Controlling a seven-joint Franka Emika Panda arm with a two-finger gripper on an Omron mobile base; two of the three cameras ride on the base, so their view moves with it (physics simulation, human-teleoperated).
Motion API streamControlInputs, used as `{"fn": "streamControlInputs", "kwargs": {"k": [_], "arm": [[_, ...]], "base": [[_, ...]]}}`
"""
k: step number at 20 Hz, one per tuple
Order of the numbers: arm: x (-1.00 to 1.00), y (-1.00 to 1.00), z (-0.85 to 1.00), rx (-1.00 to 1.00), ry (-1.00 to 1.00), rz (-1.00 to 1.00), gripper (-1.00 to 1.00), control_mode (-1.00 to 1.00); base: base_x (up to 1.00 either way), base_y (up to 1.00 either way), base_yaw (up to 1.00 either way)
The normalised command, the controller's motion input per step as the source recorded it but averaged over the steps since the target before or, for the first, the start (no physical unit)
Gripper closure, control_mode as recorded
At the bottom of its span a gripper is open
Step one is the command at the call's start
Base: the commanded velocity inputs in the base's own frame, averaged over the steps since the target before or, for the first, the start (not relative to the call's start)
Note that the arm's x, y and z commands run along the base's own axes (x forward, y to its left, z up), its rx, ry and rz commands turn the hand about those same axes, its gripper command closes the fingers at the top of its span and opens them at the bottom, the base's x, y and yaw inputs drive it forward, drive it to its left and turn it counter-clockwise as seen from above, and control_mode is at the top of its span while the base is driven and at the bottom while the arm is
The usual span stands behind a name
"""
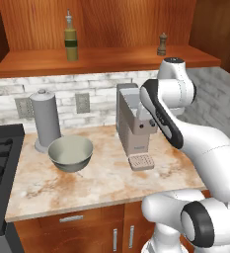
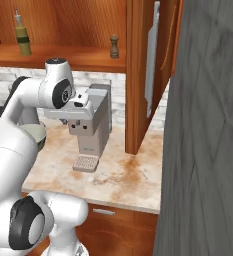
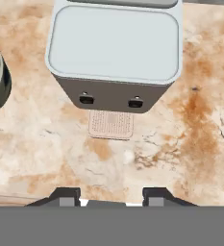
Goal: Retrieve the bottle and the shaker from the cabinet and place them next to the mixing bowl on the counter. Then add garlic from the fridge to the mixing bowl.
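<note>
The bottle (image 1: 70, 40) stands upright on the shelf (image 1: 106, 60) at the upper left, and the shaker (image 1: 162, 44) stands at the upper right. The gripper (image 3: 111, 196) hangs low over the counter (image 3: 190, 139), spread wide and empty. Both things are high above it, and the shaker looks nearer. The bowl (image 1: 70, 153) sits at the lower left.

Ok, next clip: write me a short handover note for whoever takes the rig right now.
Gripper: open, holding nothing, looking down over the coffee machine.
Bottle and shaker: both upright on the open cabinet shelf, bottle left, shaker right, untouched.
Mixing bowl: on the counter, between the paper towel holder and the coffee machine.
Done: nothing yet.
Left: bring bottle and shaker down beside the bowl, then fetch garlic from the fridge into the bowl.
</note>
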Motion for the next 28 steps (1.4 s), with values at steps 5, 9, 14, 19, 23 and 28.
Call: {"fn": "streamControlInputs", "kwargs": {"k": [5,9,14,19,23,28], "arm": [[-0.16,0.05,0.02,0.00,-0.10,0.00,-1.00,-1.00],[-0.22,0.55,0.38,-0.01,-0.24,0.00,-1.00,-1.00],[-0.09,0.24,0.76,-0.01,-0.30,-0.01,-1.00,-1.00],[0.09,-0.21,0.80,0.00,-0.22,-0.02,-1.00,-1.00],[0.06,-0.63,0.75,0.06,-0.21,-0.01,-1.00,-1.00],[0.00,-0.33,0.75,0.11,-0.22,-0.05,-1.00,-1.00]], "base": [[0.00,0.00,0.00],[0.00,0.00,0.00],[0.00,0.00,0.00],[0.00,0.00,0.00],[0.00,0.00,0.00],[0.00,0.00,0.00]]}}
